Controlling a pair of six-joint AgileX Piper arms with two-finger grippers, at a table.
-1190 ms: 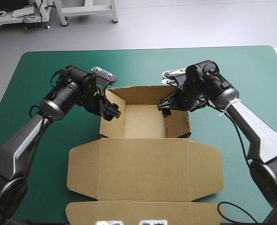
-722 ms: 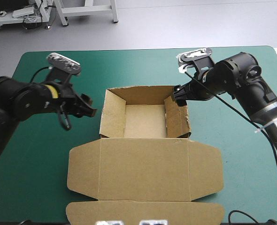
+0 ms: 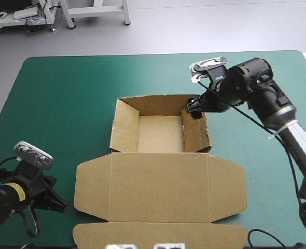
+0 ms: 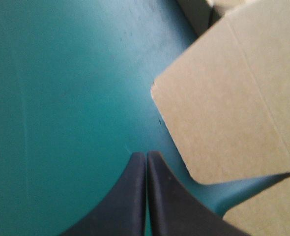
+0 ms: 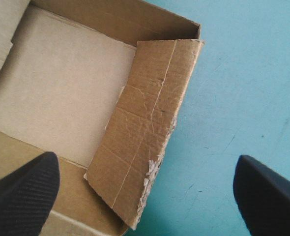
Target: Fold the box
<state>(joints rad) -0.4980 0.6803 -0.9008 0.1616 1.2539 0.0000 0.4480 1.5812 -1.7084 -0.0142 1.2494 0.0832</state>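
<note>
The teal-green table cover (image 3: 65, 104) carries the brown cut-board box (image 3: 161, 192) at its centre, with walls raised into a tray at the far side and the lid flat toward the near edge. The right gripper (image 5: 145, 158) hangs wide open astride the frayed right wall (image 5: 145, 132), probably to tuck it inward. The left gripper (image 4: 146, 162), its 2 fingers pressed together and empty, hangs raised beside the lid's left flap (image 4: 218, 113), out of the way.

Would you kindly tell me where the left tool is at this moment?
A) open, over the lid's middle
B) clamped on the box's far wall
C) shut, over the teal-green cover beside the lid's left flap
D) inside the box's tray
C: the left tool has its fingers met in one point over the bare teal-green cover, just short of the rounded left flap of the box.
</note>
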